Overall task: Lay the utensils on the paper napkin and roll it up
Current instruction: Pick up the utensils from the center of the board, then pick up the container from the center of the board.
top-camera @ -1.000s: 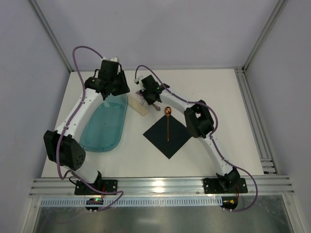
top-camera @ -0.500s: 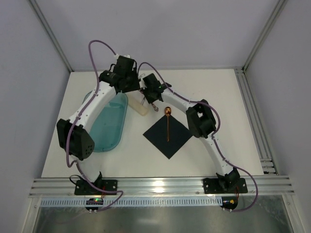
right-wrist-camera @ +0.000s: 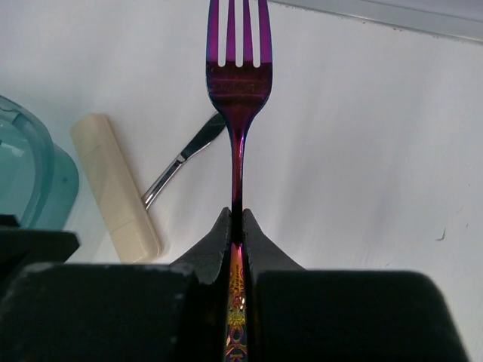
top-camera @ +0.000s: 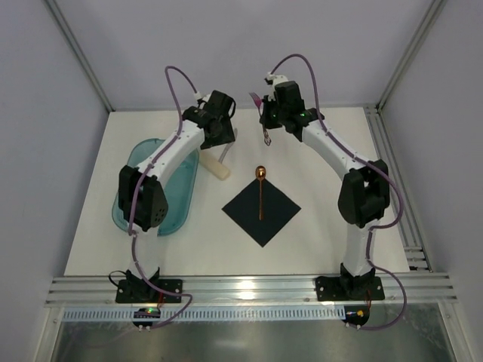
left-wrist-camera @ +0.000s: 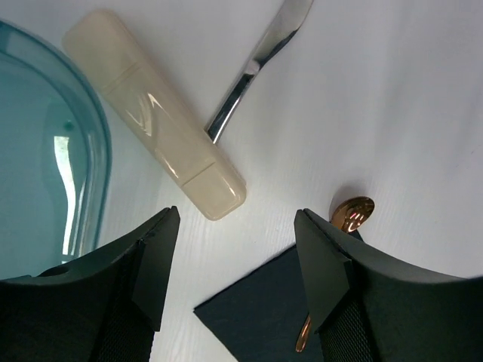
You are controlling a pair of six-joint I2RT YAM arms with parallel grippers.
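Pinching fork (right-wrist-camera: 238, 83), right hand (right-wrist-camera: 236, 220) closed

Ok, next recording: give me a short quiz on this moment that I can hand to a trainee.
1. True or false: the right gripper is shut on a fork.
2. Which utensil lies on the navy napkin? A) the fork B) the copper spoon C) none
3. Fill in: near the silver knife, the left gripper is ___ and holds nothing.

Key
1. True.
2. B. Its handle lies on the napkin and its bowl sticks out past the far corner.
3. Open.
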